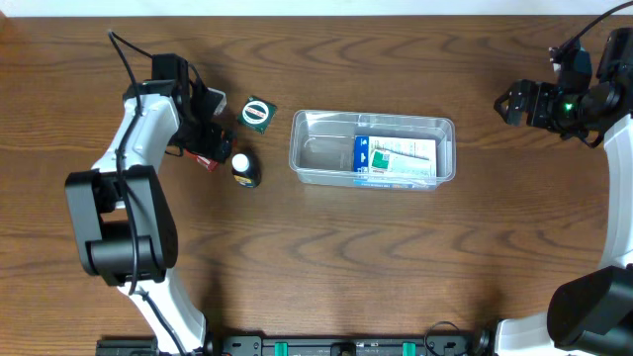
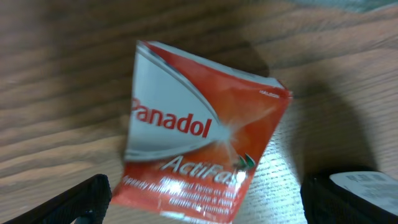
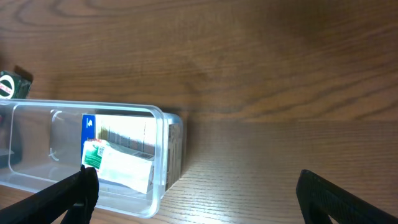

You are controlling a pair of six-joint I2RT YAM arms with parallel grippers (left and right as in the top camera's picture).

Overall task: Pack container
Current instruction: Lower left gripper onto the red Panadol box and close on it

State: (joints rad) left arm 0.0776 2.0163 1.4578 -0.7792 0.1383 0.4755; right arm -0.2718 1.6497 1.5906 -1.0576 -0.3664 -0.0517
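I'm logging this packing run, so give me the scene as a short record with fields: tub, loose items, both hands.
container: clear tub, centre of the overhead view, holding a blue-and-white box
Panadol sachet: red, lying left of the tub, below the left hand
left hand: open, over the sachet
right hand: open, empty, right of the tub
other loose items: green packet, small dark item with white cap, both left of the tub

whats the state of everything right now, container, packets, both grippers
container: open-topped, two packets inside
blue and white packet: flat inside the container
Panadol sachet: on the table, ungripped
green packet: on the table, outside the container
black and white item: on the table, outside
left gripper: open, over the Panadol sachet
right gripper: open, empty
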